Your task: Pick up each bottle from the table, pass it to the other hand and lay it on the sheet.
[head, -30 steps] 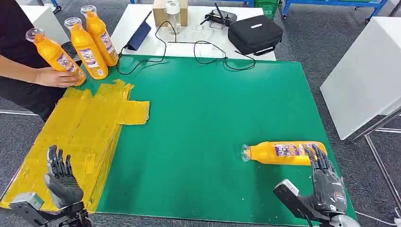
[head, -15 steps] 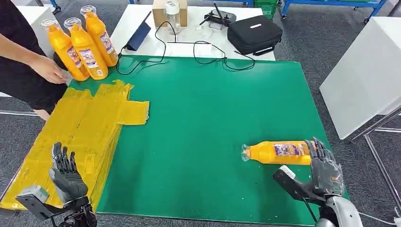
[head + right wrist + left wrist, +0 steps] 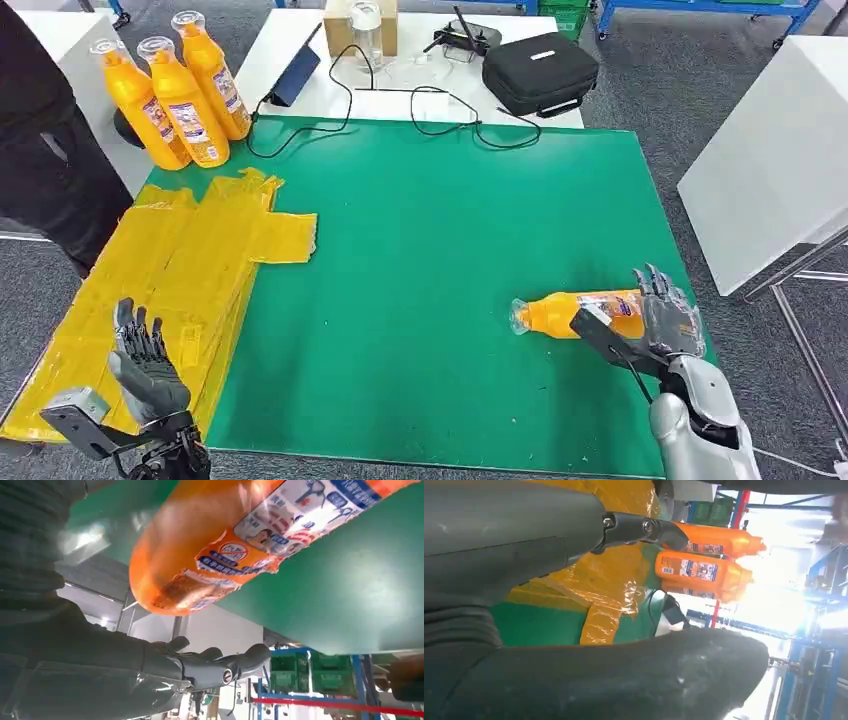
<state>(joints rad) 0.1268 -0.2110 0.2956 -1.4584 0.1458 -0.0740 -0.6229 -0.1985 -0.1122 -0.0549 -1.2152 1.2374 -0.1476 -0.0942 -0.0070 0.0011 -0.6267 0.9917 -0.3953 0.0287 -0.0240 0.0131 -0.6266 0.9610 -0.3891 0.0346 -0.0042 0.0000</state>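
An orange bottle (image 3: 565, 313) lies on its side on the green mat (image 3: 430, 250), near the right edge, with its clear cap pointing left. My right hand (image 3: 664, 312) reaches over its base end with the fingers spread and straight, not wrapped around it. The right wrist view shows the labelled bottle (image 3: 240, 540) just beside the palm of that hand (image 3: 100, 670). My left hand (image 3: 145, 362) hovers open and upright over the near edge of the yellow sheet (image 3: 190, 270). In the left wrist view, that hand (image 3: 574, 670) is empty.
Three more orange bottles (image 3: 185, 100) stand upright at the mat's far left corner, also seen as bottles (image 3: 701, 570) from the left wrist. A person in dark clothes (image 3: 50, 170) stands at the left. A black case (image 3: 540, 72), cables and a tablet lie on the white table behind.
My right hand moved forward over the lying bottle's base end. The person stood the third bottle upright beside the other two and drew the hand back. My left hand barely shifted.
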